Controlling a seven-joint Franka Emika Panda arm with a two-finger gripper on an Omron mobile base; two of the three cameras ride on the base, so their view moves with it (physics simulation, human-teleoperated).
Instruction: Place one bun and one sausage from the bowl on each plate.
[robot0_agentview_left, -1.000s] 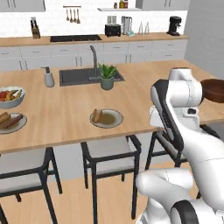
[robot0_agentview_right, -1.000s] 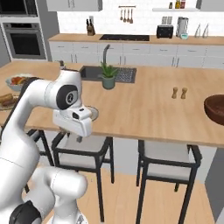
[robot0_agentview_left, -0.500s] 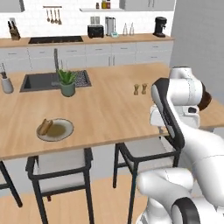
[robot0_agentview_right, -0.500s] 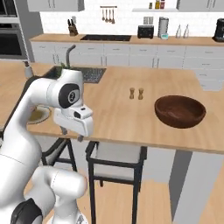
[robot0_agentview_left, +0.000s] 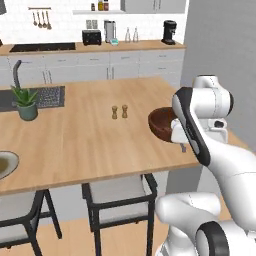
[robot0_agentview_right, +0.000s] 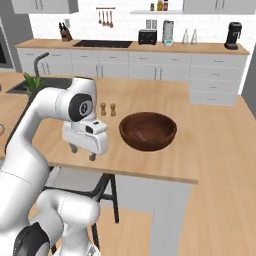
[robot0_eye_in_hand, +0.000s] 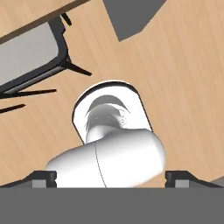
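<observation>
Fingers spread wide and empty, pointing down at the near edge of the surface. The bowl sits on it just off to their right, apart from them, shakers beyond.

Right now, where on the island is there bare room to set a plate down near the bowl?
Bare wood lies between the bowl and the salt and pepper shakers, and a broad stretch right of the bowl toward the island's far end. Tightest is the front edge left of the bowl, where the open gripper hangs.
</observation>
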